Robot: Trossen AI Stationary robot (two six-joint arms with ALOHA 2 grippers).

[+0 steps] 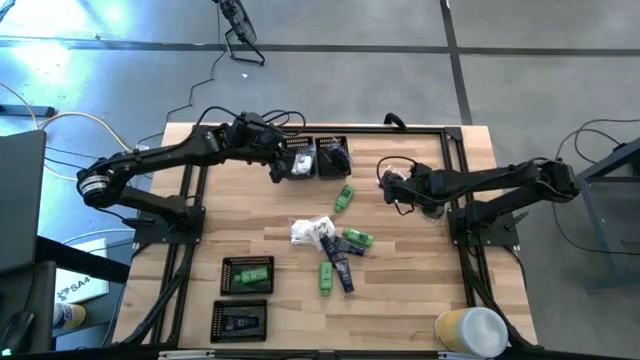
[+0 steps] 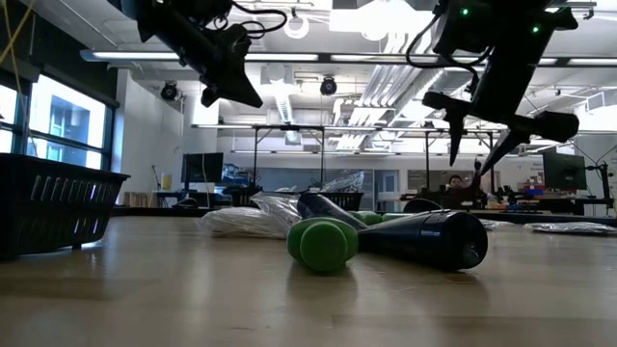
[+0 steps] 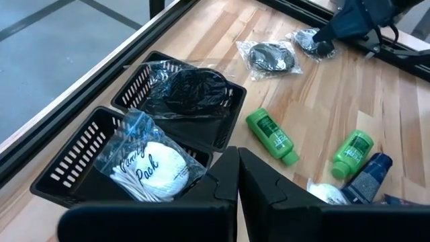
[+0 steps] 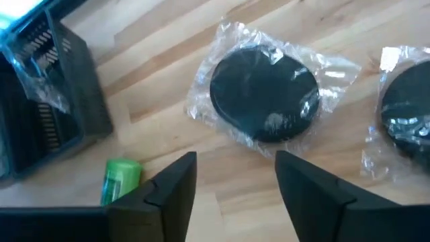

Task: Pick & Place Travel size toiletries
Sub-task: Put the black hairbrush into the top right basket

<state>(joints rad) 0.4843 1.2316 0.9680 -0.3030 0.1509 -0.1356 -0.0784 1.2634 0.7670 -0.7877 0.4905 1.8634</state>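
Right claw point(image 4: 232, 178) spread above a bagged dark round piece point(image 4: 264, 93); left claw point(image 3: 236, 176) clenched, nothing held.

The bagged piece is seen lying flat on the bench point(image 1: 420, 280), just beyond the right claw's fingertips, untouched, with a second bagged dark piece point(image 4: 408, 114) beside it. The left claw is held over two black mesh trays point(image 3: 101, 144) at the far bench edge; a white packet point(image 3: 151, 168) and a bagged dark piece point(image 3: 191, 91) are seen inside them. Green tubes point(image 1: 358, 238), navy tubes point(image 1: 340, 268) and a white packet point(image 1: 308, 231) are scattered mid-bench.
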